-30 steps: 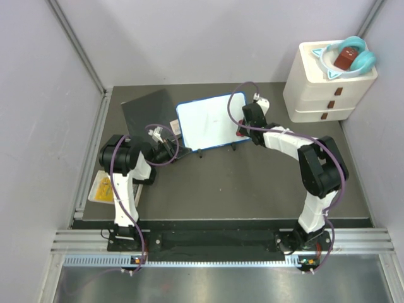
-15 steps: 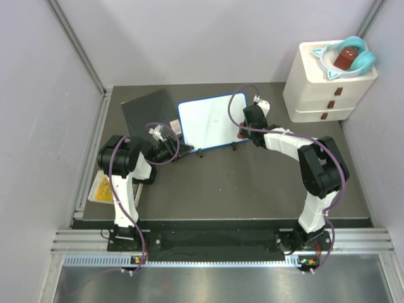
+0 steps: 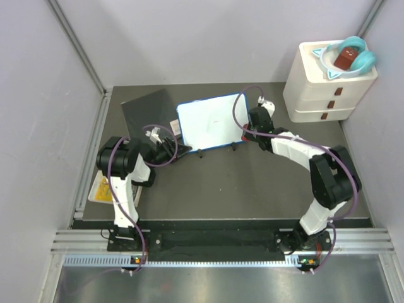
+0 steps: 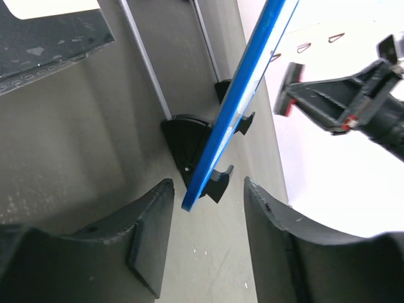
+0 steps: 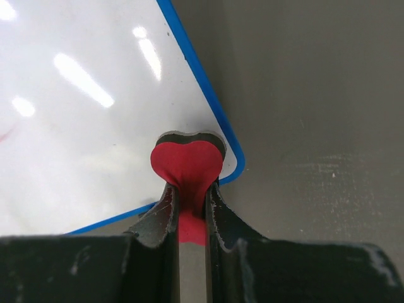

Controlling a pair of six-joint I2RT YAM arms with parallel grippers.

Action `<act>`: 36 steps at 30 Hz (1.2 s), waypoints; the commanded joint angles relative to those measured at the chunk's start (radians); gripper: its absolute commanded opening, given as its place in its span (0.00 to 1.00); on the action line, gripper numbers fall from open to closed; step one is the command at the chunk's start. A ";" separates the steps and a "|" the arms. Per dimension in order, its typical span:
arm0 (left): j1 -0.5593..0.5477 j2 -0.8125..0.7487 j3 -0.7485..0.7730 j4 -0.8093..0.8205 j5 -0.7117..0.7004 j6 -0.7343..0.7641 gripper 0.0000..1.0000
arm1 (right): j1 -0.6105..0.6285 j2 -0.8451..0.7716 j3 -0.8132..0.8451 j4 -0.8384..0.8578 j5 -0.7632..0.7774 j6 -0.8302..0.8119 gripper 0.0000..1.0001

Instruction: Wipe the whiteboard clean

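Note:
The whiteboard (image 3: 211, 122) stands tilted on two black feet at the back middle of the table. A faint red mark remains on it. My right gripper (image 3: 248, 130) is shut on a red heart-shaped eraser (image 5: 187, 165), which is pressed on the board's (image 5: 95, 107) lower right corner. My left gripper (image 3: 181, 150) is open at the board's lower left corner. In the left wrist view the blue rim (image 4: 243, 104) is edge-on, and its corner sits just ahead of the gap between my fingers (image 4: 140, 243), untouched. Small brown drawer handles show there.
A dark grey sheet (image 3: 149, 113) lies just left of the board. A white drawer unit (image 3: 327, 85) with a teal object (image 3: 351, 53) on top stands at the back right. A yellow item (image 3: 101, 188) lies by the left rail.
My right gripper has slid the eraser right, to the board's right edge. My left gripper has stayed at the board's lower left corner.

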 commanded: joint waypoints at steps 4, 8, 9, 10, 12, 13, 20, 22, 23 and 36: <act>0.013 -0.024 -0.052 0.252 -0.019 0.073 0.61 | -0.013 -0.174 -0.047 -0.075 -0.011 0.000 0.00; 0.019 -0.064 -0.081 0.244 -0.033 0.084 0.67 | -0.013 -0.255 -0.161 -0.084 -0.030 0.027 0.00; 0.022 -0.072 -0.100 0.236 -0.039 0.090 0.68 | -0.013 -0.275 -0.184 -0.088 -0.030 0.033 0.00; 0.023 -0.096 -0.112 0.208 -0.059 0.107 0.68 | -0.013 -0.309 -0.231 -0.091 -0.028 0.045 0.03; 0.028 -0.135 -0.170 0.158 -0.111 0.137 0.68 | -0.013 -0.343 -0.276 -0.090 -0.039 0.051 0.20; 0.029 -0.190 -0.188 0.085 -0.178 0.183 0.69 | -0.014 -0.366 -0.309 -0.091 -0.042 0.062 0.28; 0.029 -0.509 -0.224 -0.449 -0.394 0.334 0.72 | -0.014 -0.404 -0.374 -0.131 -0.042 0.082 0.77; 0.028 -0.619 -0.195 -0.635 -0.448 0.383 0.73 | -0.013 -0.409 -0.374 -0.138 -0.044 0.085 0.81; 0.028 -0.650 -0.157 -0.718 -0.474 0.400 0.75 | -0.013 -0.412 -0.374 -0.139 -0.041 0.086 0.85; -0.007 -0.827 0.116 -1.469 -0.700 0.552 0.99 | -0.013 -0.568 -0.376 -0.239 0.028 0.039 0.99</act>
